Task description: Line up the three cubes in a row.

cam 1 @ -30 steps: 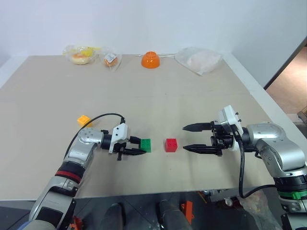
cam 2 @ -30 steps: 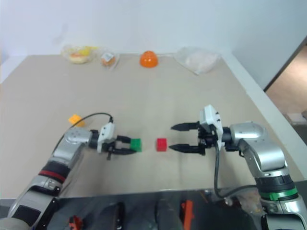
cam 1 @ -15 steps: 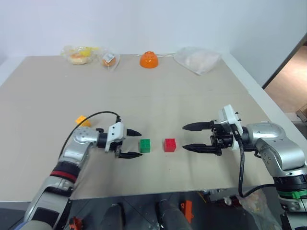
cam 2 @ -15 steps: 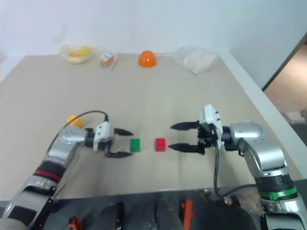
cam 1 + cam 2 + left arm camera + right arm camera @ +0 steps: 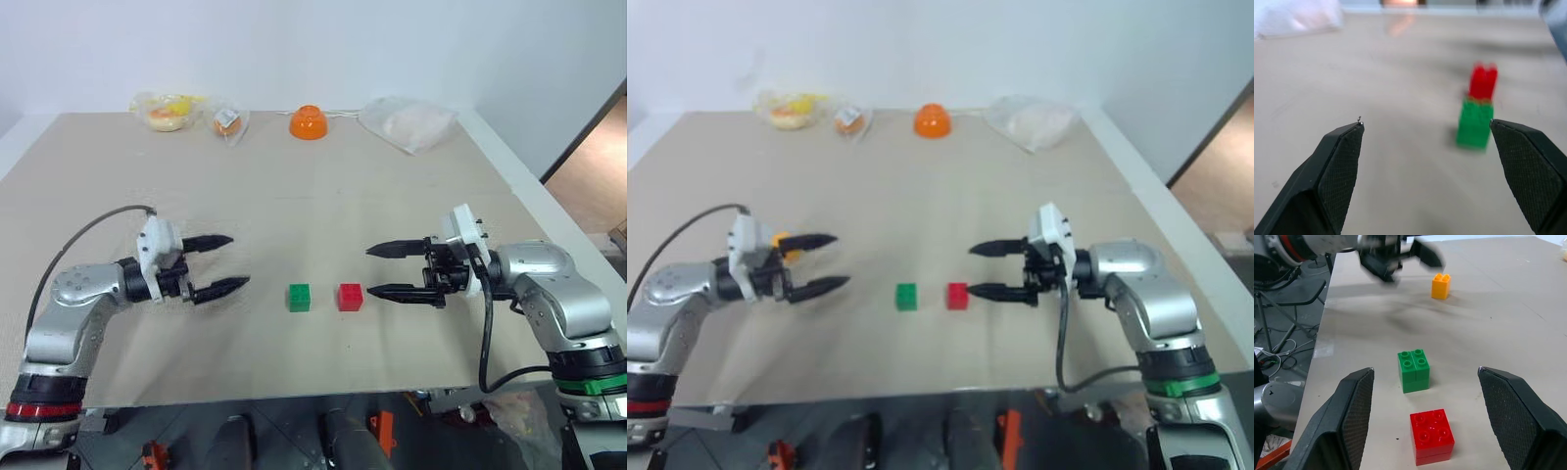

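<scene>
A green cube [image 5: 300, 297] and a red cube [image 5: 349, 296] sit side by side near the table's front, a small gap between them, studs up. The yellow-orange cube [image 5: 781, 239] lies further left and back, partly hidden behind my left gripper; it also stands alone in the right wrist view [image 5: 1440, 286]. My left gripper [image 5: 236, 260] hovers open and empty to the left of the green cube, above the table and pointing toward it. On the other side, just right of the red cube, my right gripper [image 5: 370, 271] is open and empty, pointing left.
Along the far edge stand an orange bowl [image 5: 307, 121], two clear bags with food [image 5: 167, 111] [image 5: 227, 121] and a white bag [image 5: 407, 122]. The table's front edge [image 5: 294, 394] runs close below the cubes.
My left gripper opened, let go of the green cube, then drew back to the left and rose. The green cube stays beside the red one. The right gripper has moved slightly.
</scene>
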Motion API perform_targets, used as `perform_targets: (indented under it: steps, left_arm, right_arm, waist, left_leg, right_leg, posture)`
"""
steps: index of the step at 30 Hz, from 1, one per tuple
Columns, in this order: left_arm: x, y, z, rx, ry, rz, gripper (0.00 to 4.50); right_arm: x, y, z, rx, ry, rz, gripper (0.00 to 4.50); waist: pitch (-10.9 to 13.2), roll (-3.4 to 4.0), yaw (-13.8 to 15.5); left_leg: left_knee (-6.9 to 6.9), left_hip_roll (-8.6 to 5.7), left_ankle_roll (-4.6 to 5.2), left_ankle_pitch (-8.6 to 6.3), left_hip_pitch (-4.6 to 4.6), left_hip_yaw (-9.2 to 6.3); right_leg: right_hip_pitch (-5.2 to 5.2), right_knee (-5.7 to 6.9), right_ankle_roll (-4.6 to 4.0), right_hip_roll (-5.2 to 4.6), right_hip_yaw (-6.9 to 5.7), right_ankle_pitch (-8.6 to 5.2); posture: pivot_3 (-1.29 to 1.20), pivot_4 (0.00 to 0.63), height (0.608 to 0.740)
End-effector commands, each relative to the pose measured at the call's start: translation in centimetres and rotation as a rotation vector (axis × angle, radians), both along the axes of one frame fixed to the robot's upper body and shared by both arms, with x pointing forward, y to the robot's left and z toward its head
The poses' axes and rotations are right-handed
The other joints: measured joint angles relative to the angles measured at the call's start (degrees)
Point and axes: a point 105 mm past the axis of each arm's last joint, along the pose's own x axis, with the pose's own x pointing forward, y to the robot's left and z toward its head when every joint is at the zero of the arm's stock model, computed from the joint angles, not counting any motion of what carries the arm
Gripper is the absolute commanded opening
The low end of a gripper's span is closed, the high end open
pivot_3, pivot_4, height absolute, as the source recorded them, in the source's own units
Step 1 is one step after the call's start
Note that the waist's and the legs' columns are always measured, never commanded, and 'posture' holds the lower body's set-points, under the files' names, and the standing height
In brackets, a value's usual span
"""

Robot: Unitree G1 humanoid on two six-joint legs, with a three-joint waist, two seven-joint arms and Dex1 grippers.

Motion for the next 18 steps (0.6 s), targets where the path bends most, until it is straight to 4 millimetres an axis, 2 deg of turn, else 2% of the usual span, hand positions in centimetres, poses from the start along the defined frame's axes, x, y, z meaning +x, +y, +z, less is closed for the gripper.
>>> perform_targets:
  steps: [1,4,6,13,16,18]
  left_arm:
    - [0.8,2.5,2.9,-0.138,-0.09,0.317,4.26]
    - [1.3,5.4,2.1,-0.175,-0.078,0.593,4.26]
    - [0.9,6.2,1.1,-0.162,-0.059,0.646,4.26]
    - [-1.9,7.1,-3.0,-0.002,-0.003,0.516,4.26]
    - [-2.1,7.9,-3.6,0.021,0.002,0.497,4.26]
    - [-1.5,9.4,-3.5,0.005,-0.007,0.549,4.26]
  right_arm:
    - [0.1,0.3,0.7,0.011,-0.038,0.021,3.54]
    - [0.1,0.5,0.5,0.017,-0.034,0.028,3.54]
    - [0.1,0.7,0.4,0.022,-0.031,0.036,3.54]
    - [0.1,1.5,0.5,0.042,-0.037,0.063,3.54]
    - [0.1,1.7,0.5,0.044,-0.041,0.065,3.54]
    - [-0.1,1.6,0.5,0.047,-0.043,0.061,3.54]
  waist:
    - [0.0,0.0,0.01]
    - [0.0,0.0,-0.06]
    - [0.0,-0.01,-0.22]
    - [0.01,-0.06,-0.19]
    - [0.02,-0.06,-0.09]
    - [0.01,-0.06,-0.09]
  left_leg:
    - [0.0,0.0,0.0,0.0,0.0,-0.01]
    - [0.0,0.02,0.0,0.0,0.07,-0.04]
    - [-0.01,0.02,0.0,0.0,0.1,-0.04]
    - [0.01,0.0,-0.05,-0.03,0.06,-0.03]
    - [0.02,-0.05,-0.06,-0.03,0.06,-0.02]
    - [0.02,-0.07,-0.12,-0.07,0.06,-0.02]
  right_leg:
    - [0.02,0.0,0.01,0.0,-0.01,0.0]
    - [0.05,0.01,0.03,0.09,-0.01,0.02]
    - [0.05,0.01,0.03,0.12,0.01,0.02]
    - [0.01,-0.02,-0.01,0.07,0.03,0.01]
    - [-0.03,-0.04,-0.02,-0.02,0.03,0.0]
    - [-0.09,-0.16,-0.02,-0.06,0.02,0.0]
  posture:
    - [0.0,0.15,0.74]
    - [0.0,0.15,0.74]
    - [0.0,0.15,0.74]
    - [0.0,0.15,0.74]
    - [0.0,0.15,0.74]
    - [0.0,0.15,0.74]
